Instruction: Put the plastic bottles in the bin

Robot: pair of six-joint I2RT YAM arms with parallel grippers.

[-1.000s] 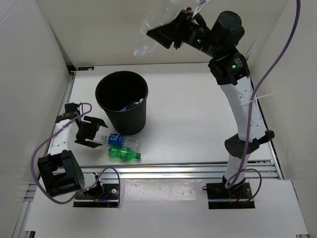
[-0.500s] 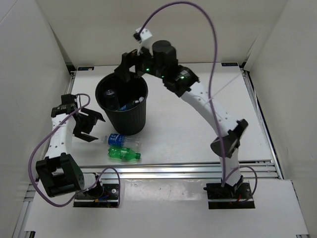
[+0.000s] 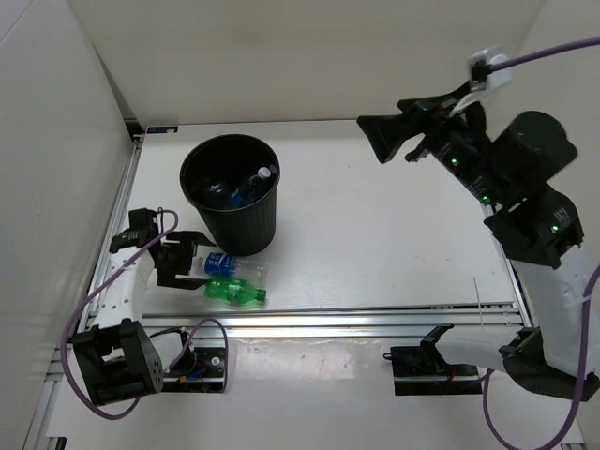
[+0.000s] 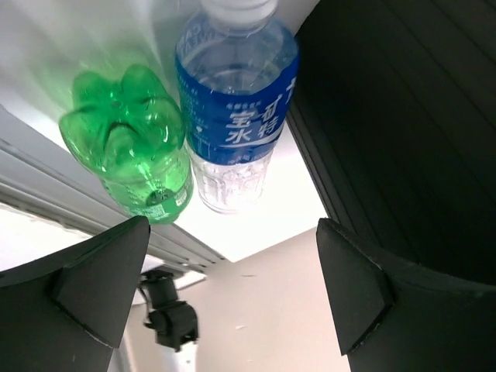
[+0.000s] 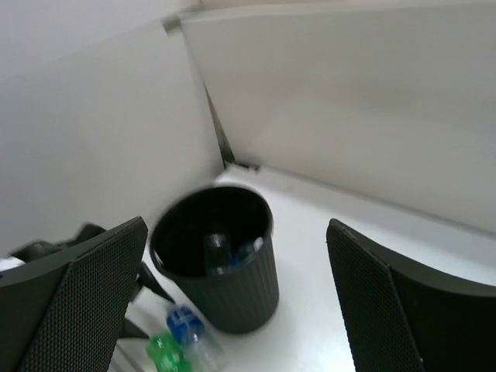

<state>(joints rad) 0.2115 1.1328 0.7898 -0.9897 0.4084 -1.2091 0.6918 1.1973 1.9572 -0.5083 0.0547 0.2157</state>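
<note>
just past l end effector: btls

The clear bottle with the blue label lies on the white table, its cap toward the camera. The green bottle lies against its left side, but base first. Just right of the clear bottle rises the black wall of the bin. Before the clear bottle's cap, the left gripper has its fingers spread wide and holds nothing.
</note>
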